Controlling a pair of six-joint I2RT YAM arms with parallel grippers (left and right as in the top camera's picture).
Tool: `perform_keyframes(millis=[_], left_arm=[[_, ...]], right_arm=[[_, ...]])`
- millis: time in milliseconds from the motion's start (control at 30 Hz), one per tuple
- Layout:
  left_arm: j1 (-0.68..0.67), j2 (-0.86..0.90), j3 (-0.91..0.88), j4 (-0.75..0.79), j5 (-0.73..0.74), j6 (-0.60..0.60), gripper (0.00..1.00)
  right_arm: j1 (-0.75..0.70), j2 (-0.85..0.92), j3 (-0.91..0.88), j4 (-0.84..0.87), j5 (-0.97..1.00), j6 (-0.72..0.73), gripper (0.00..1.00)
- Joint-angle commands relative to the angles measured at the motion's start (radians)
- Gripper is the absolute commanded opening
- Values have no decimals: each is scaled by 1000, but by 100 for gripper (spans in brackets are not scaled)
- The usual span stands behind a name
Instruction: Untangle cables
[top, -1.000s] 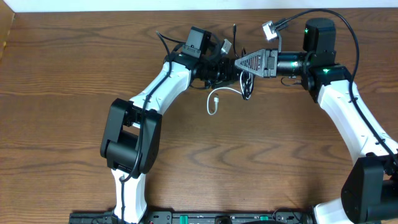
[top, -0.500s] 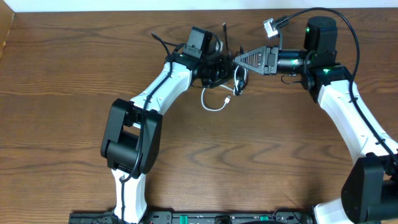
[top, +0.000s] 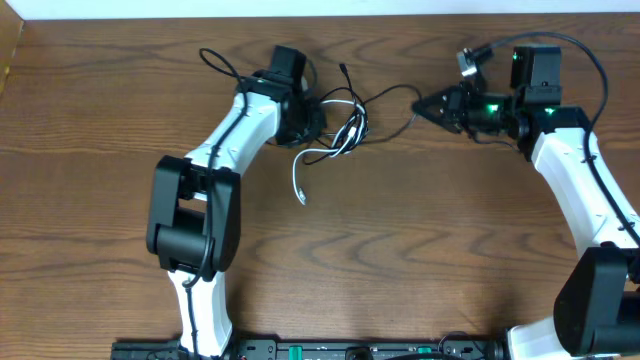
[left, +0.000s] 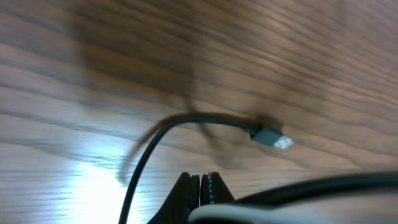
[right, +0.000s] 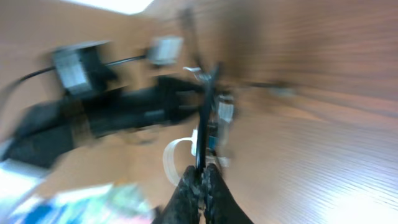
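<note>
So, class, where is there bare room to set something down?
Free: the table in the middle, between left arm and right arm, below the white cable; also left of the left arm. Crowded: top centre, the black cable between left gripper and right gripper.

No text, label, brand, number or sign can be read in any view. Both wrist views are blurred, and the overhead view is too coarse to show lettering.
</note>
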Motion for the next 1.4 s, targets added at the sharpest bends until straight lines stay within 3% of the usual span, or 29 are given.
perform_keyframes(millis=[0,167,233,433,600,733,1033,1367], left_arm=[[27,-103,-3,-23,-36,105,7],[48,-229,-3,-56,-35,113,7],[48,-269,-3,-66,-24,113,7],[32,-358,-3,-61,98,131,8],[33,-408,-3,-37,237,130,8],[37,-419,-3,-34,350,119,8],[43,-419,-3,-32,385,-119,7],[43,-419,-3,-29,378,-543,7]], right_arm=[[-31,-9,4,-71,378,-50,1],[-67,-9,4,-167,641,-58,1],[-76,-9,4,-174,629,-89,1],[-60,-9,4,-90,258,-308,4],[-18,-9,4,15,-58,-380,35],[36,-9,4,86,-150,-378,40],[143,-9,4,132,-153,-378,46],[235,-8,4,159,-98,-378,51]])
